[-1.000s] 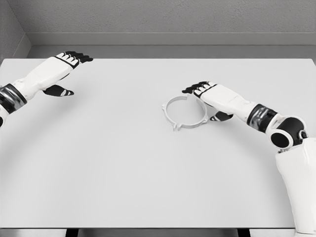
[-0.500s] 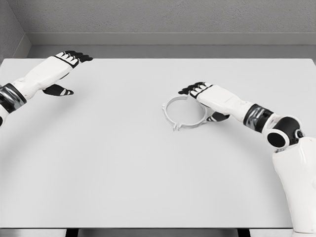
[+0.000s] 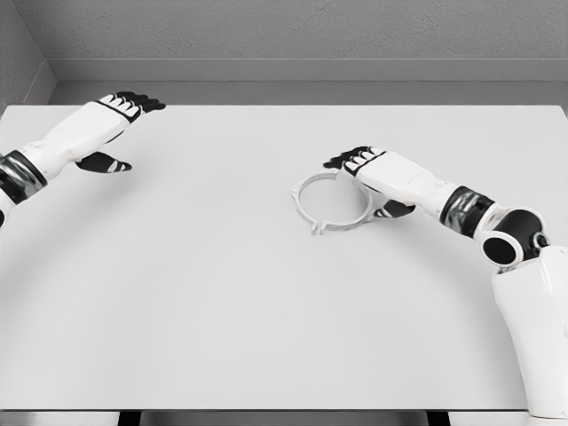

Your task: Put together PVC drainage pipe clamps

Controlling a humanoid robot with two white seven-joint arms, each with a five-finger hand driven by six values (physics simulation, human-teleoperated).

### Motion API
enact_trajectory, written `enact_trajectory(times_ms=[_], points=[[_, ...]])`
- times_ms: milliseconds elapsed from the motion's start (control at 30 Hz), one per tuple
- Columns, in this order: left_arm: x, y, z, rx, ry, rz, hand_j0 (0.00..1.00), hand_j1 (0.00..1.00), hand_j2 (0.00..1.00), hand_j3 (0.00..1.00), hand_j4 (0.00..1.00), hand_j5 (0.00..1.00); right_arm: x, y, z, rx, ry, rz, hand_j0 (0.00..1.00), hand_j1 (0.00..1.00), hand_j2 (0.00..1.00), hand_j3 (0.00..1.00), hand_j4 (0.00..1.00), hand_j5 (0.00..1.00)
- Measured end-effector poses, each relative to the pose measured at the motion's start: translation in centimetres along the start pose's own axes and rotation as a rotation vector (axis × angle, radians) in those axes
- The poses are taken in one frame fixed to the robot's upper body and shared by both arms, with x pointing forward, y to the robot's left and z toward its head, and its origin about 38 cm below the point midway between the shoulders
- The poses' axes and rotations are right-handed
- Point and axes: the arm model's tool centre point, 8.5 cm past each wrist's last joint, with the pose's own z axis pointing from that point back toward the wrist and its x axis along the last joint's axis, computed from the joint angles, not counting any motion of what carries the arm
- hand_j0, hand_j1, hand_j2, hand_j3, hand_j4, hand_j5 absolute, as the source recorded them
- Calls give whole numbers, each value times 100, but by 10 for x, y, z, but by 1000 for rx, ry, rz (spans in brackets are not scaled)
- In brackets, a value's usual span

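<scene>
A white ring-shaped pipe clamp point(image 3: 330, 202) lies flat on the white table point(image 3: 222, 293), a little right of the middle. My right hand point(image 3: 364, 169) hovers over the clamp's far right rim, fingers stretched out and relaxed, thumb point(image 3: 393, 209) beside the ring's right side; it holds nothing. My left hand point(image 3: 120, 115) floats at the far left of the table, well away from the clamp, fingers extended and empty.
A grey wall point(image 3: 293, 35) runs behind the table's far edge. The table's near edge point(image 3: 266, 411) runs along the bottom of the view.
The right hand drifted slightly left over the clamp's rim, then eased back a little. The clamp and the left hand stayed put.
</scene>
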Motion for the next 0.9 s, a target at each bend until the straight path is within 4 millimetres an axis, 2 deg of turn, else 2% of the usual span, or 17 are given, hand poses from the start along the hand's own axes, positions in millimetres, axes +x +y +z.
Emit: enact_trajectory(times_ms=[400,567,900], points=[[-2,1,1,1,6,0,100,100,100,100,100,100,-13,7,-1,18,27,-34,100,100,100,100,100,100],[-2,1,1,1,6,0,100,100,100,100,100,100,-14,13,-3,31,28,-50,100,100,100,100,100,100],[-3,1,2,3,10,2,100,100,100,100,100,100,-13,11,-6,29,24,-49,100,100,100,100,100,100]])
